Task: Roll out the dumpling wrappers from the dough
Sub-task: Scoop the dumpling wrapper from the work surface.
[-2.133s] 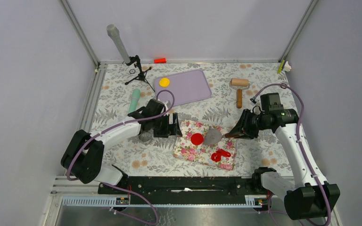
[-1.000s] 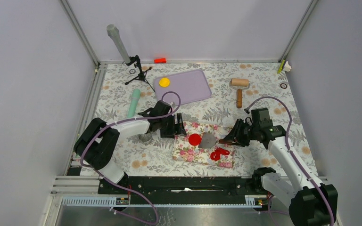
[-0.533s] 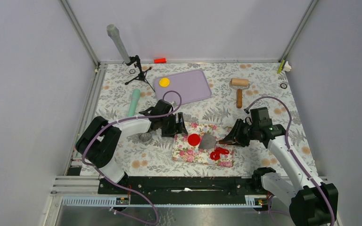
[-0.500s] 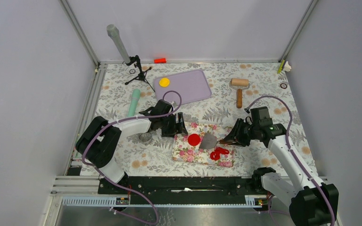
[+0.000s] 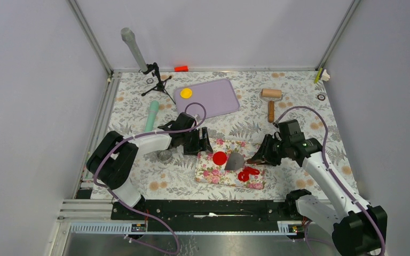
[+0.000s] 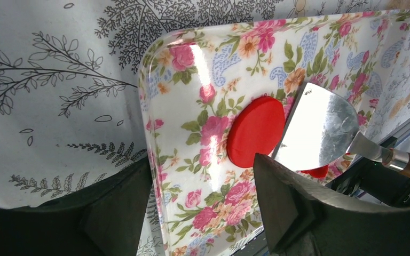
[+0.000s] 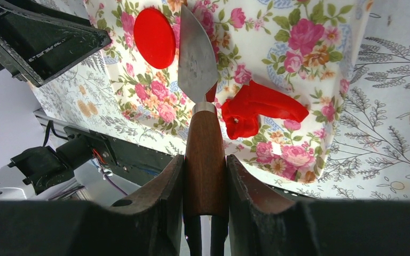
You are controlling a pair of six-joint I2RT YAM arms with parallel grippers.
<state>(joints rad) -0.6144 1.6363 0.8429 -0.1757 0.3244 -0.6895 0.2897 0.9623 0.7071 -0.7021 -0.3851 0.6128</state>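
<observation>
Mid-frame, the right gripper (image 7: 205, 160) pinches the spatula (image 7: 196, 58), its blade just beside the red wrapper (image 6: 255, 130); the left gripper (image 6: 200, 170) is spread at the tray (image 6: 192, 69) corner.

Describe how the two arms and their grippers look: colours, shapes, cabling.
Both arms match. The left arm and right arm have white tubular links between bulky black joint housings. A purple cable loops loosely along each. The left gripper and right gripper are black, each with two broad, wedge-shaped fingers. No markings are legible.
</observation>
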